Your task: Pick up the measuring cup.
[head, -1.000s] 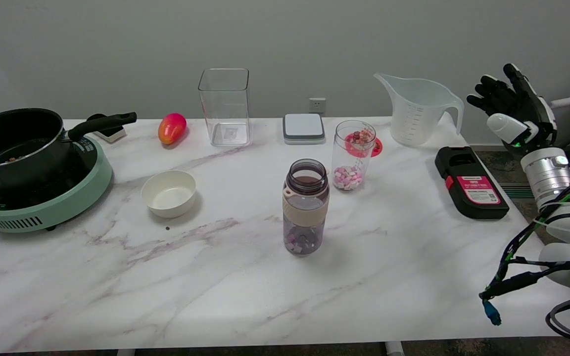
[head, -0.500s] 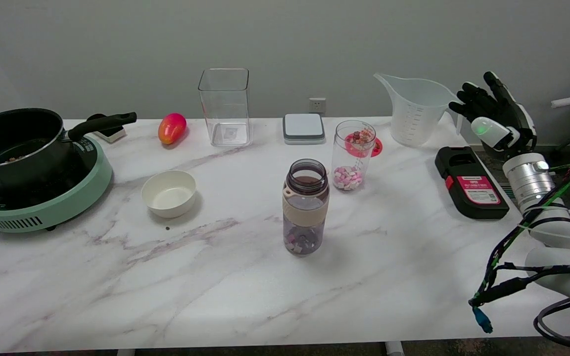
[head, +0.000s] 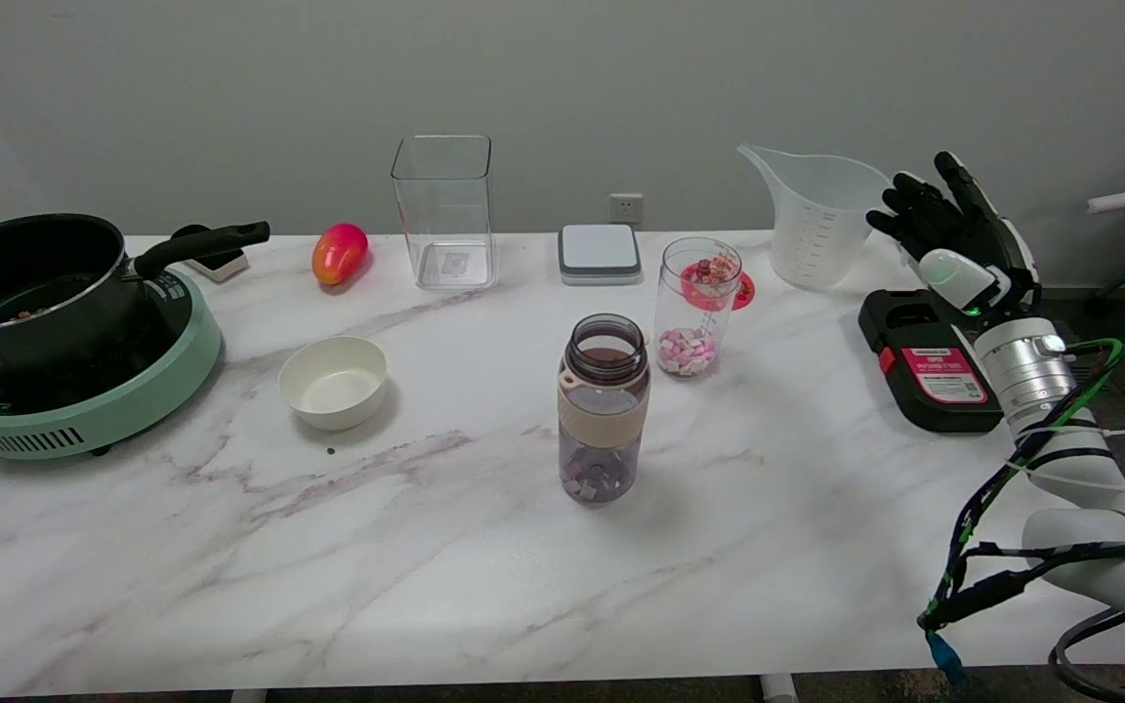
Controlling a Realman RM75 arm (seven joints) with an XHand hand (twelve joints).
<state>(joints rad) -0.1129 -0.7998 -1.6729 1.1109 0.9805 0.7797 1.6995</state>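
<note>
Right hand [head: 953, 234] raised above surface [head: 484, 547], fingers spread, grasping nothing; likely posed to close on handle. Black case [head: 926, 359] lay just below hand, on surface's right edge. Measuring cup [head: 819, 217] stood upright just left of hand, handle side turned toward fingers, hidden behind them, contact unclear. Jar [head: 697, 306] and bottle [head: 604, 407] well left, out of reach path.

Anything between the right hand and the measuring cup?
Nothing: in the head view the right hand is at the measuring cup handle side, no object between.
</note>
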